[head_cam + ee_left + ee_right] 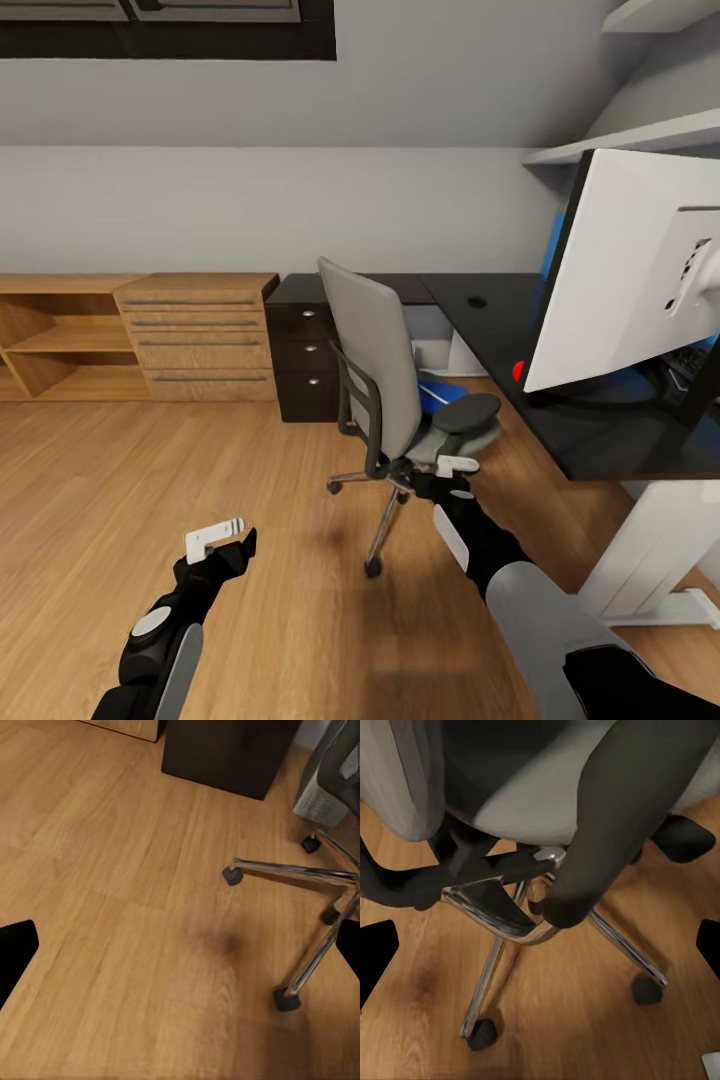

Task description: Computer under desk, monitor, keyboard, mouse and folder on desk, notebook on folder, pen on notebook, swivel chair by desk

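From the head, the chair (385,385) stands on the wooden floor (150,480) in front of the black counter (590,430), its grey back turned toward the camera, and a bright blue folder (440,392) lies on its seat beyond the backrest. The monitor (640,265) sits on the counter, showing its smooth light grey back, with a small red thing (518,372) beside its lower corner. A light wooden dresser (200,335) with bar handles stands along the wall. The right end effector (458,468) sits just under the near black armrest; I cannot tell whether it is open. The left end effector (215,538) hovers over bare floor, its black fingers apart. The right wrist camera shows the seat's underside, the matte armrest and chrome legs with black castors. The left wrist camera shows the wood grain and the shiny base.
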